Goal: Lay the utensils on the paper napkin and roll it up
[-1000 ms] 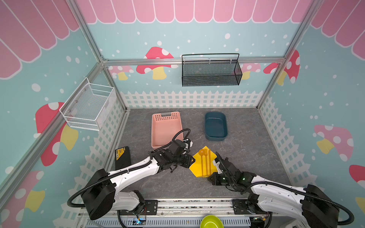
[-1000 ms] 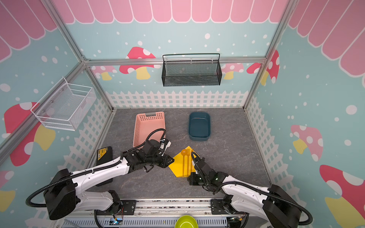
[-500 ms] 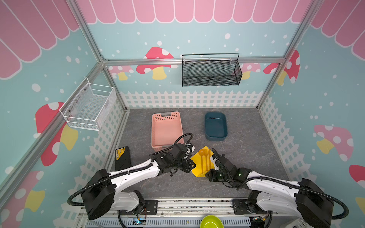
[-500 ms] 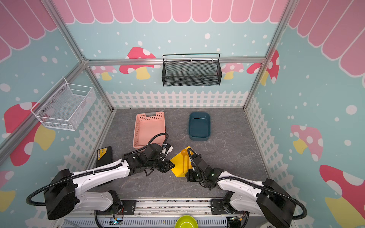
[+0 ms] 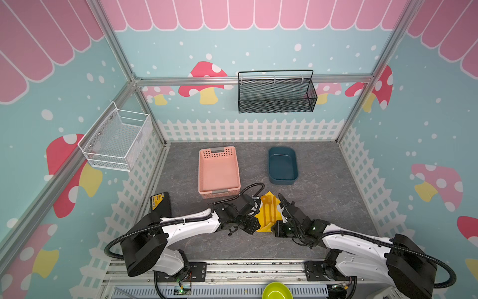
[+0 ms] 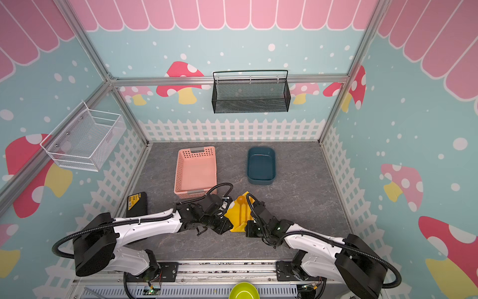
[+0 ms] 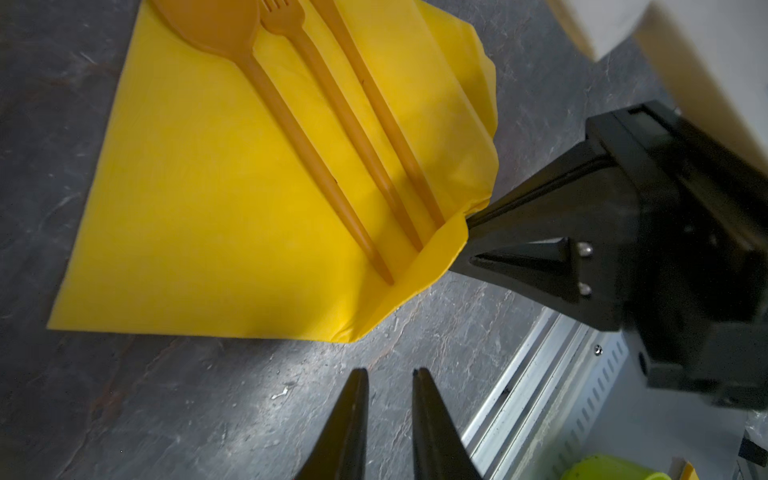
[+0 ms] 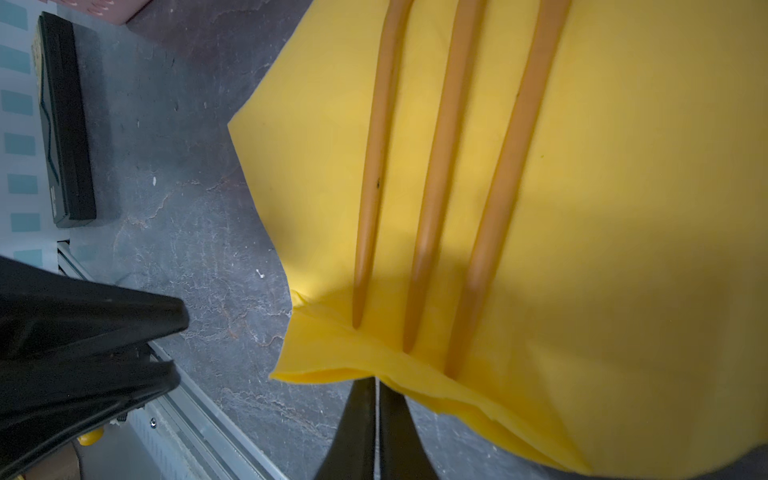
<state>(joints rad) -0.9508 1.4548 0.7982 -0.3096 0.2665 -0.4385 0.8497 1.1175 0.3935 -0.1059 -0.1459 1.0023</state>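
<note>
The paper napkin (image 5: pixel 267 218) (image 6: pixel 236 216) lies on the grey floor between my two grippers. On it, side by side, lie the utensils: the spoon (image 7: pixel 216 25), the fork (image 7: pixel 286 20) and the knife (image 7: pixel 374 99). Their handle ends reach the near edge of the napkin (image 8: pixel 623 208). My right gripper (image 8: pixel 376 380) (image 7: pixel 469 222) is shut on that near edge and holds it curled up over the handle tips. My left gripper (image 7: pixel 390 374) hovers just short of the napkin's (image 7: pixel 187 208) near corner, jaws slightly open, nothing between them.
A pink slotted basket (image 5: pixel 218 170) and a dark blue tub (image 5: pixel 282 165) stand behind the napkin. A black box (image 5: pixel 160 204) lies at the left fence. A metal rail (image 7: pixel 536 374) runs along the front edge, with a green bowl (image 5: pixel 276 292) beyond it.
Both grippers have come closer together at the napkin's near edge. The napkin looks narrower, its right side drawn inward. The left jaws have narrowed a little.
</note>
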